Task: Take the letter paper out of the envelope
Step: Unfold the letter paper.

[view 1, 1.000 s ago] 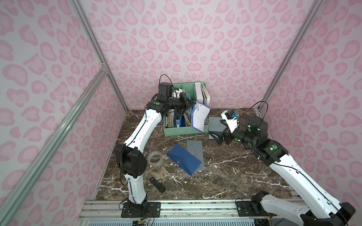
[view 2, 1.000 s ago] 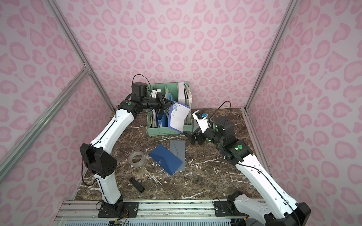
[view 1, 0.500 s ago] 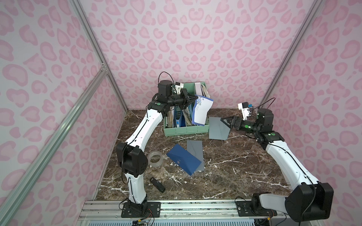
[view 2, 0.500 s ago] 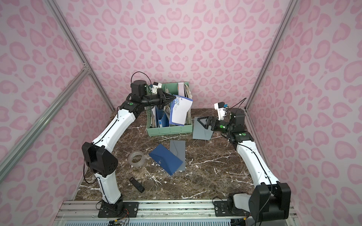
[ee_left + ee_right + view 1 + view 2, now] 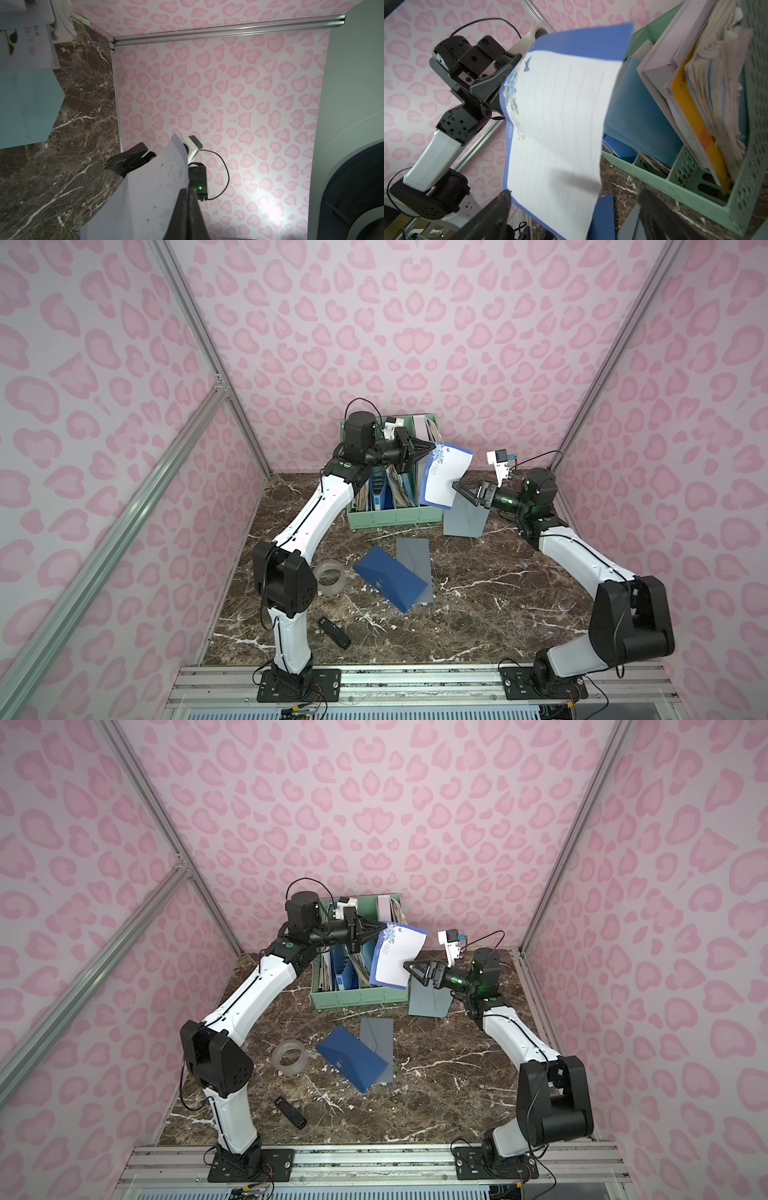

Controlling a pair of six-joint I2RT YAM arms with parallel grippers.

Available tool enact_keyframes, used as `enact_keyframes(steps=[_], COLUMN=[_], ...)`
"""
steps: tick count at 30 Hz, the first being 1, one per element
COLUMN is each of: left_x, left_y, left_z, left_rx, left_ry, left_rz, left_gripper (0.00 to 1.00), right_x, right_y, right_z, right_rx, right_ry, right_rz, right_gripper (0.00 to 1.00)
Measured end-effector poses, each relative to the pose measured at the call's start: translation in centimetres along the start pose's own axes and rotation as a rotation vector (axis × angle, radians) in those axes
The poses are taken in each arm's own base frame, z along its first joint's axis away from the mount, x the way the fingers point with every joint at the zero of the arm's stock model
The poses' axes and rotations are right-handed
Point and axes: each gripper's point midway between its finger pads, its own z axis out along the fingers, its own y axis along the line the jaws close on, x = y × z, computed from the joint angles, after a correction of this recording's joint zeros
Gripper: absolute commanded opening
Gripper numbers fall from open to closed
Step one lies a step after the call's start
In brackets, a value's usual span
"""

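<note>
My left gripper (image 5: 430,444) (image 5: 384,924) is shut on the top corner of the letter paper (image 5: 442,477) (image 5: 395,961), a white lined sheet with a blue border. The sheet hangs in the air in front of the green organizer, clear of every envelope. In the left wrist view the shut fingers (image 5: 187,190) pinch its edge (image 5: 149,197). My right gripper (image 5: 463,493) (image 5: 413,974) is open at the sheet's lower right edge. In the right wrist view the paper (image 5: 556,124) fills the space before the spread fingers (image 5: 575,197). A grey envelope (image 5: 464,520) (image 5: 430,1000) stands just under that gripper.
The green organizer (image 5: 390,518), full of folders and papers, stands at the back. A blue envelope (image 5: 390,583) lies over another grey envelope (image 5: 413,556) mid-table. To their left lies a clear tape roll (image 5: 330,578), and nearer the front a small black object (image 5: 334,630).
The right arm drew back toward the right wall, then its open gripper came left to the sheet's lower edge. The left gripper carried the paper up and to the right.
</note>
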Motion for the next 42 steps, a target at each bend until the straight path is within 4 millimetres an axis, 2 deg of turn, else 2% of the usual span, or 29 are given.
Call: enact_keyframes(steps=[4,8,18,23,29,33,36,38,39,42], left_x=[0.1,0.1,-0.1,0.3,0.4,0.4,0.3,0.2,0.2,0.1], left_y=[-0.2,-0.7,-0.3,-0.2,-0.1,0.0,0.2,0.4,0.5,0.5], left_z=[0.3,0.4,0.9,1.2,1.3,1.3,1.4,1.4,1.5,1.4], left_rx=[0.017,0.036,0.044,0.044,0.044,0.042,0.040,0.037,0.034,0.027], left_ry=[0.008,0.014,0.024,0.035,0.037,0.037,0.037,0.037,0.037,0.036], left_rz=[-0.018,-0.036,-0.068,-0.080,-0.076,-0.078,-0.076,-0.077,-0.072,-0.070], left_gripper=[0.00,0.00,0.00,0.00,0.00,0.00,0.00,0.00,0.09,0.51], right_x=[-0.2,-1.0,-2.2,-3.3,-3.3,-3.2,-3.2,-3.2,-3.2,-3.2], right_y=[0.0,1.0,2.9,3.9,3.9,3.9,3.8,3.8,3.9,4.3], right_z=[0.8,0.6,0.6,0.6,0.7,0.6,0.5,0.4,0.3,0.1], right_rx=[-0.058,-0.121,-0.234,-0.257,-0.254,-0.246,-0.234,-0.224,-0.220,-0.202], right_ry=[-0.003,-0.031,-0.067,-0.081,-0.078,-0.072,-0.067,-0.065,-0.063,-0.060], right_rz=[0.016,0.003,0.020,-0.005,0.003,0.010,0.018,0.021,0.024,0.010], right_gripper=[0.91,0.89,0.73,0.57,0.34,0.12,0.01,0.00,0.00,0.00])
